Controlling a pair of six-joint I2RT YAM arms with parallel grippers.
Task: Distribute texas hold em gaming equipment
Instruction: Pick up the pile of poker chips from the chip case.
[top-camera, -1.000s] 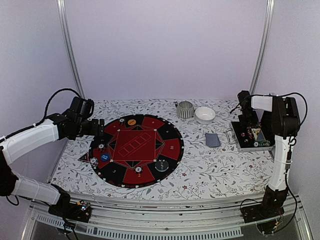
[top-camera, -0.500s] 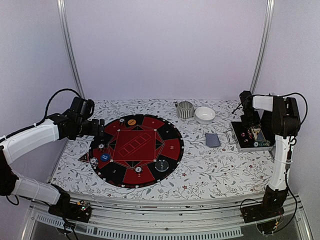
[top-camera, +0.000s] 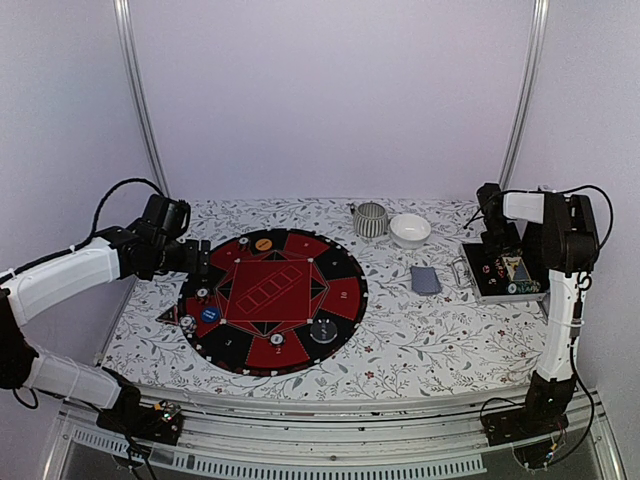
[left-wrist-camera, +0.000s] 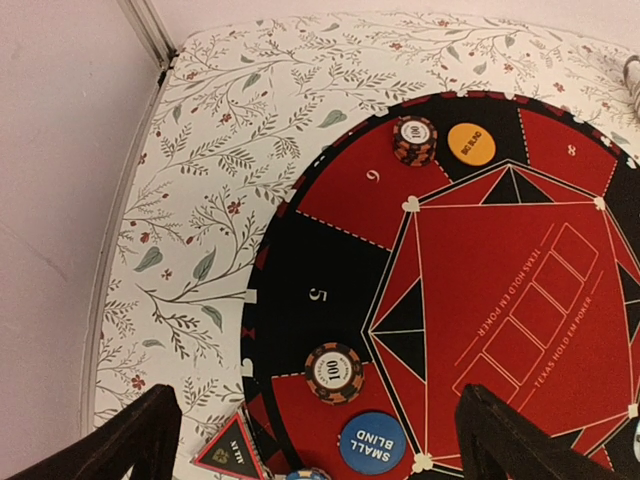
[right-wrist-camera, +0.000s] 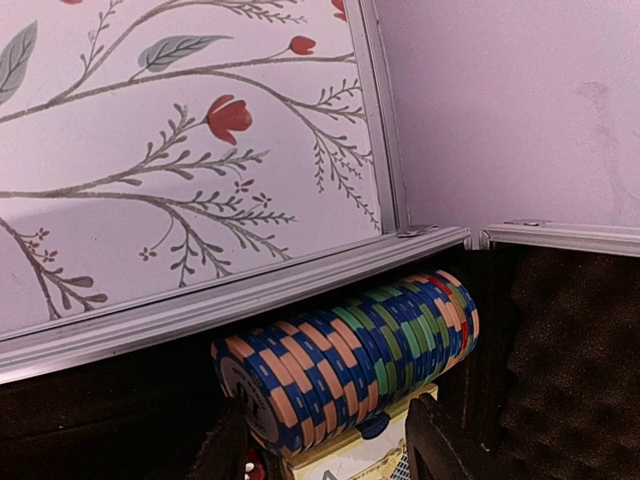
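On the left, the left end effector (top-camera: 197, 262) hangs over the left rim of the poker mat (top-camera: 340, 292). Its jaws are spread wide with nothing between them, and we judge it is parked there to serve the seats on that side.

Below it, the equipment already on the mat sits by the numbered seat sectors, seemingly one place each. A 100 chip stack (left-wrist-camera: 414, 140) stands at the edge of sector six beside the orange Big Blind disc (left-wrist-camera: 471, 144). A second 100 chip stack (left-wrist-camera: 334, 372) stands just below sector five, near the blue Small Blind disc (left-wrist-camera: 379, 443). A triangular All In marker (left-wrist-camera: 228, 456) lies at the rim. From above we count four small chip piles, one orange disc, one blue disc, one marker and one larger dark disc (top-camera: 322, 331).

Further right, one grey-blue card deck (top-camera: 425, 279) lies on the tabletop (top-camera: 400, 350) between mat and chip case (right-wrist-camera: 250, 295), handy for the right arm. Behind it stand one ribbed cup (top-camera: 370, 219) and one white bowl (top-camera: 410, 230).

The right end effector (right-wrist-camera: 328, 425) is down inside the case, jaws partway apart astride the near end of one row of chips (right-wrist-camera: 350, 340) lying on edge. A sliver of gap shows beside one finger, so we judge nothing is clamped. The row holds too many chips to count.
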